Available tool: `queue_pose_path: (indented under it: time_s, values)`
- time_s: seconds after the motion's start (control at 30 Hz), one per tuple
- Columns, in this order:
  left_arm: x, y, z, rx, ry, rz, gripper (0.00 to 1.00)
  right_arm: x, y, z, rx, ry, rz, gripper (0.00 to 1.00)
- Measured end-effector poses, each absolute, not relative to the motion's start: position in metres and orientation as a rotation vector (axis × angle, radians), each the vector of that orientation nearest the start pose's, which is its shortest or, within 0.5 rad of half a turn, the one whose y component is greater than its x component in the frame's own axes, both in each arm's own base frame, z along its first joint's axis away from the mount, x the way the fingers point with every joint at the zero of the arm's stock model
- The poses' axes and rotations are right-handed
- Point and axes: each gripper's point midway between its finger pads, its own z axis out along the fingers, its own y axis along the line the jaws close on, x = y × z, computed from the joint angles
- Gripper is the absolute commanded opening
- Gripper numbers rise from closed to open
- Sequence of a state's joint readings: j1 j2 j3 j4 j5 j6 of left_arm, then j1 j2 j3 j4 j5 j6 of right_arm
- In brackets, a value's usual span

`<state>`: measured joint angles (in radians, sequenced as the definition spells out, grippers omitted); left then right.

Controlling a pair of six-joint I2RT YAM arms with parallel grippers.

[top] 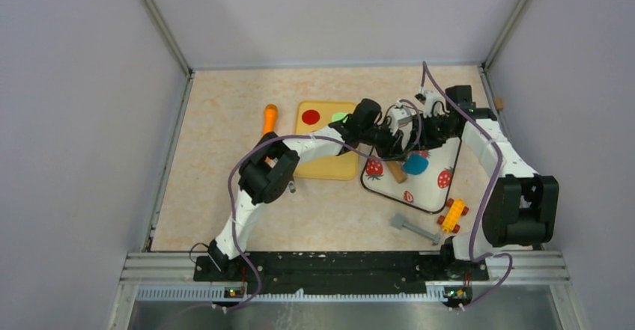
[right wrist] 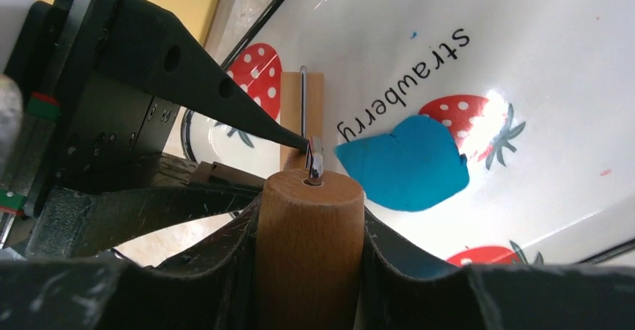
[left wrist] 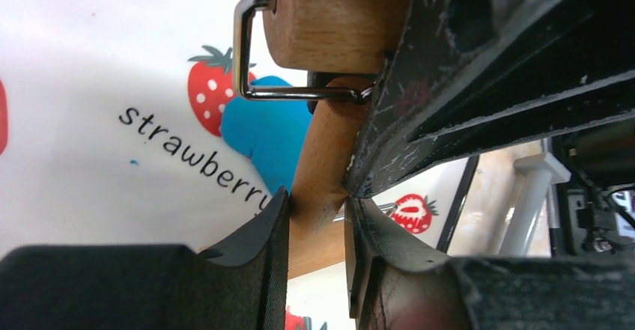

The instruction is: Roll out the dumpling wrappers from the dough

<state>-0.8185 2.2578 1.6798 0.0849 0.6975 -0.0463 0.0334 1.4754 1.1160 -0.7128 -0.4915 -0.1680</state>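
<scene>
Blue dough (right wrist: 404, 164) found flat on strawberry mat (right wrist: 524, 46) toward tabletop's right edge, just to right-edge side of wooden roller (right wrist: 308, 270), left tool (left wrist: 316, 199) and right tool (right wrist: 311, 210) both clamped on that roller, right arm judged nearer.

Left arm (top: 258, 173) and right arm (top: 517, 195) reach inward, wrists nearly meeting. Left gripper (left wrist: 318, 214) and right gripper (right wrist: 308, 218) are both clamped, seemingly on one wooden roller (right wrist: 308, 270).

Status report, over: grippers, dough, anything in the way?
Left gripper, right gripper both shut on wooden roller. Dough flattened, irregular, on strawberry mat. Nothing between roller and dough.
</scene>
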Motion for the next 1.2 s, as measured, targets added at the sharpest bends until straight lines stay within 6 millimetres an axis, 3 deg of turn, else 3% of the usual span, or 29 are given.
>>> queue_pose_path:
  time_s: [0.27, 0.5, 0.97, 1.07, 1.2]
  values:
    - [0.323, -0.533, 0.126, 1.224, 1.749, -1.281, 0.0, 0.324, 0.067, 0.147, -0.412, 2.517, 0.498, 0.0]
    - [0.323, -0.559, 0.107, 1.231, 1.729, -1.303, 0.0, 0.322, 0.038, 0.129, -0.354, 2.553, 0.422, 0.0]
    - [0.321, -0.54, 0.103, 1.244, 1.732, -1.286, 0.0, 0.322, 0.057, 0.126, -0.402, 2.499, 0.471, 0.0]
    - [0.323, -0.544, 0.116, 1.237, 1.724, -1.296, 0.0, 0.323, 0.055, 0.137, -0.394, 2.521, 0.458, 0.0]
    - [0.337, -0.555, 0.156, 1.206, 1.654, -1.279, 0.0, 0.338, 0.046, 0.176, -0.416, 2.45, 0.395, 0.0]
